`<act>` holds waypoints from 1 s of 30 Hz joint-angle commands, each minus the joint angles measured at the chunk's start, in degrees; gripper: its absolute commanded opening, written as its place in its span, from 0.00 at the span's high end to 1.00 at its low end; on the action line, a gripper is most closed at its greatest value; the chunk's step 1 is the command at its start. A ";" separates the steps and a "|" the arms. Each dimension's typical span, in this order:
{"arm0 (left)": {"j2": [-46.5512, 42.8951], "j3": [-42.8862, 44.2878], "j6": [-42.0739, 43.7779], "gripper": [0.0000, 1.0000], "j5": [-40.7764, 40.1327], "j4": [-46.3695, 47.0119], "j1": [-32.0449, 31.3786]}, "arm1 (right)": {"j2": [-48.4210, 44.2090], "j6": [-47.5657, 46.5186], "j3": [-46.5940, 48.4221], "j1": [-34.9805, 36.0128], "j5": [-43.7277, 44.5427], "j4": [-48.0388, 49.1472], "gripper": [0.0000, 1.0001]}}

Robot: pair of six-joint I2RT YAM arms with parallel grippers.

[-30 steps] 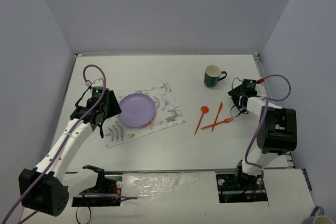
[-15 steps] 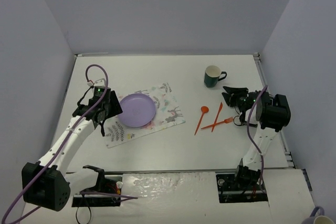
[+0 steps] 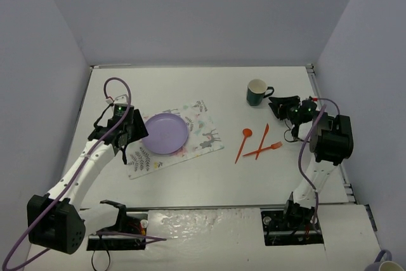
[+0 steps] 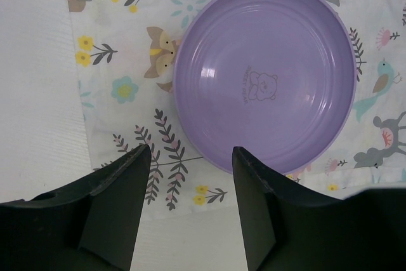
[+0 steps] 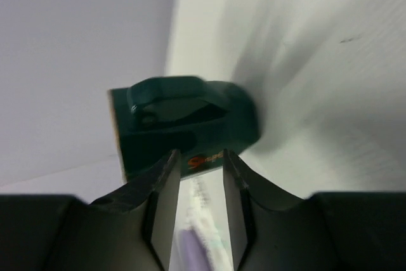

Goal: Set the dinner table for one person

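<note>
On the white dinner table (image 3: 190,90) a deer-printed placemat (image 3: 206,136) carries a purple plate (image 3: 166,132). My left gripper (image 3: 129,132) hovers open over the plate's left rim. In the left wrist view the plate (image 4: 266,74) lies just past the open left gripper (image 4: 190,157), with only placemat (image 4: 120,87) between the fingers. A dark green mug (image 3: 257,92) stands at the back right. My right gripper (image 3: 280,104) points at its handle side, rolled sideways. In the right wrist view the mug (image 5: 184,122) sits just beyond the right gripper (image 5: 198,157), which is open and holds nothing.
An orange spoon (image 3: 243,141), knife (image 3: 263,136) and fork (image 3: 266,150) lie together right of the placemat, below the mug. Grey walls close in the table on three sides. Another cup (image 3: 386,262) shows off the table at the bottom right corner.
My right arm swung round and its gripper went from beside the cutlery up to the mug's handle side, its jaws narrowing. The left gripper has barely shifted by the plate.
</note>
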 commanded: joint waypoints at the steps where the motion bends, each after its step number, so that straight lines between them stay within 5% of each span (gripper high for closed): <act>1: -1.81 1.15 -0.21 0.49 -1.18 2.24 0.33 | -10.26 -30.43 20.35 6.82 15.30 -42.99 0.72; 11: -2.70 0.96 -0.48 0.49 -0.86 2.23 0.25 | -10.84 -41.73 22.24 10.19 32.47 -52.03 0.75; 23: -3.58 0.51 -0.30 0.49 -0.94 2.65 0.33 | -14.26 -39.83 21.90 10.67 33.66 -52.17 0.78; 30: -3.66 0.17 -0.22 0.49 -0.39 3.49 0.33 | -5.45 -41.35 33.71 12.53 25.29 -50.49 0.74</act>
